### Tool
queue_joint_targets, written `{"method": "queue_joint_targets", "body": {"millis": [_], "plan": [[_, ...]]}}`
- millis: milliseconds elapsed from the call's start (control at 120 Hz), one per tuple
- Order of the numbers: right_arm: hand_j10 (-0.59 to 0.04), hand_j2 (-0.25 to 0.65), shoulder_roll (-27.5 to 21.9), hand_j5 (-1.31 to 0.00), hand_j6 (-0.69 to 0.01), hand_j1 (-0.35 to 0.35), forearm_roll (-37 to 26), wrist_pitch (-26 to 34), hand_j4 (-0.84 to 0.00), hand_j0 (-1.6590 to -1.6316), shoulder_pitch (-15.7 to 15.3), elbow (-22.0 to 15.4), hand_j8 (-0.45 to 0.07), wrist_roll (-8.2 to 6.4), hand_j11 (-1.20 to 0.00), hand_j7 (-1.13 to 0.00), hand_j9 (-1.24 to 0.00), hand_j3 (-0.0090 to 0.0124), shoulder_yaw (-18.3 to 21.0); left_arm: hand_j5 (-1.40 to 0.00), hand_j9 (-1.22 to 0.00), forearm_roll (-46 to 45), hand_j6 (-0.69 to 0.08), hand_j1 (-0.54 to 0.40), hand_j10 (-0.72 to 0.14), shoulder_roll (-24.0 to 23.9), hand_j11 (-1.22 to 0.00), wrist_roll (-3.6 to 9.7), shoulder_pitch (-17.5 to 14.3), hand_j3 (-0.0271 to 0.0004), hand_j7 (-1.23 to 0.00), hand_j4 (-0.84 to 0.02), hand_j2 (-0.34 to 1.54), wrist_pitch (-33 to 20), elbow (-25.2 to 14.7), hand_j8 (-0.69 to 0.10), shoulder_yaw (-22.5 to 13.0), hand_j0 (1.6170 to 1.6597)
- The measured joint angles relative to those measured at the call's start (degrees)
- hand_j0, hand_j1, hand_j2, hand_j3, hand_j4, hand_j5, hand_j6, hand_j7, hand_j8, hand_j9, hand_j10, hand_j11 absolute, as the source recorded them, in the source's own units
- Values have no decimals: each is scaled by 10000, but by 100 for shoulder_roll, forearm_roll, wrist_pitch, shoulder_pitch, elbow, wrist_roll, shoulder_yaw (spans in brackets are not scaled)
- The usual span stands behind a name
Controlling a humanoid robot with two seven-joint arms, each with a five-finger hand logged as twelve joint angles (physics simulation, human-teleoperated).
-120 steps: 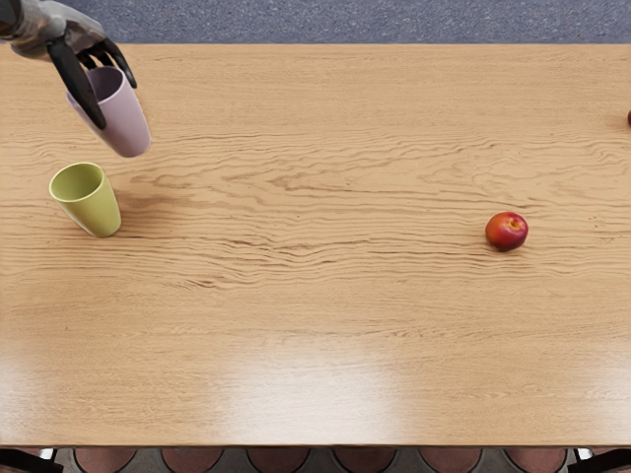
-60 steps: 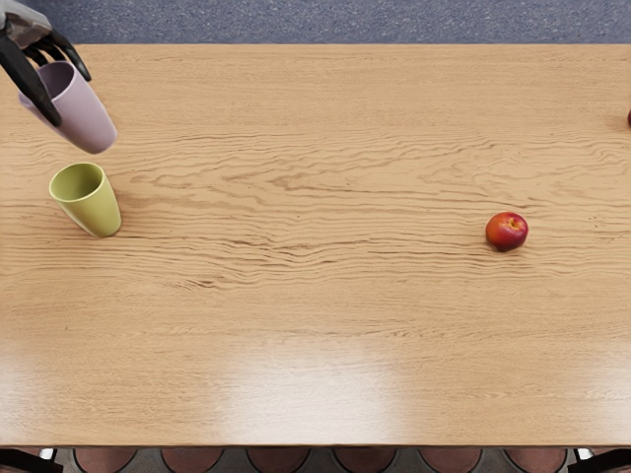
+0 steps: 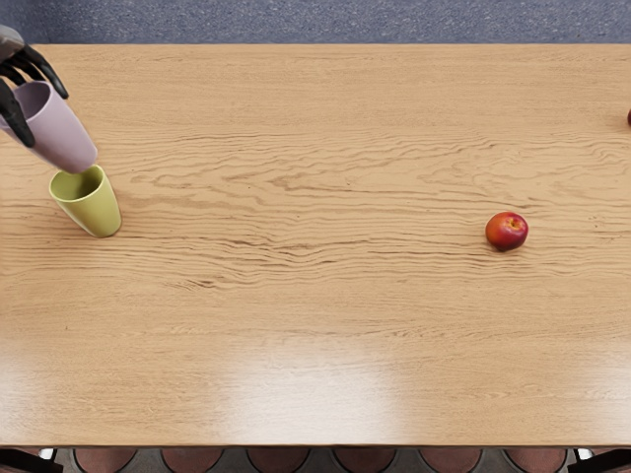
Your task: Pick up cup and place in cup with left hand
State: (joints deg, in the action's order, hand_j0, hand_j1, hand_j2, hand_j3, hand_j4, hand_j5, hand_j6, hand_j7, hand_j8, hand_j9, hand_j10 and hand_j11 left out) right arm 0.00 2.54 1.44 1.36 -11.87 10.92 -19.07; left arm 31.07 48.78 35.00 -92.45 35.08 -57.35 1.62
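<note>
The left hand [image 3: 16, 65] had closed its dark fingers [image 3: 51, 77] around the upper part of the mauve cup [image 3: 61, 130]. The picture's left edge cut off part of the hand, and the fingers covered some of the cup's rim. The cup was smooth and pale, darker inside, narrowing toward its base, with its mouth toward the upper left.

That base overlapped the far rim of the green cup [image 3: 91, 207] in the view (whether the two touched, one could not tell). The green cup, yellowish and smooth, stood on the wooden table [image 3: 296, 296] near the picture's left edge, its opening partly hidden.

To its right, a broad stretch of bare grain ran toward a red apple [image 3: 507, 231]; more wood lay between the green cup and the table's near edge. At the right edge showed only a sliver of a dark red object [image 3: 629, 118]. Beyond the far edge was blue-gray floor [image 3: 315, 22], and below the near edge reddish round shapes [image 3: 266, 460] were cropped.
</note>
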Motion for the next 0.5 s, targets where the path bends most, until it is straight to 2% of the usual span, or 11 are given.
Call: {"method": "queue_joint_targets", "body": {"millis": [100,167,325,500], "plan": [[-310,-65,0,-404,-308,-3116,1,1,-309,-16581,3,0,-309,1,-404,-404,-404,0,0,-7612,-7624,-88,-2812,-1761,-4201,37,-7748,0,18,1,-7529,-5139,4324,-20,-123,-2609,-2,16569],[-310,-64,0,-404,-309,-3116,1,3,-309,-16581,4,0,-310,3,-404,-404,-404,0,0,-7595,-7608,-202,-3222,-1723,-4224,133,-7763,0,-54,0,-7543,-5412,4462,-16,-232,-2693,-85,16569],[-310,-65,0,-404,-308,-3117,1,2,-309,-16581,5,0,-309,0,-404,-404,-404,0,0,-7827,-7773,-407,-3293,-1315,-4547,294,-7928,1,-78,1,-7750,-5471,3796,-12,-436,-2972,-236,16562],[-311,-65,0,-404,-309,-3116,1,3,-310,-16581,5,0,-310,2,-405,-405,-405,0,0,-7902,-7871,-464,-3377,-1454,-4842,512,-7972,1,-79,0,-7836,-5628,4959,-5,-617,-3160,-283,16564]]}}
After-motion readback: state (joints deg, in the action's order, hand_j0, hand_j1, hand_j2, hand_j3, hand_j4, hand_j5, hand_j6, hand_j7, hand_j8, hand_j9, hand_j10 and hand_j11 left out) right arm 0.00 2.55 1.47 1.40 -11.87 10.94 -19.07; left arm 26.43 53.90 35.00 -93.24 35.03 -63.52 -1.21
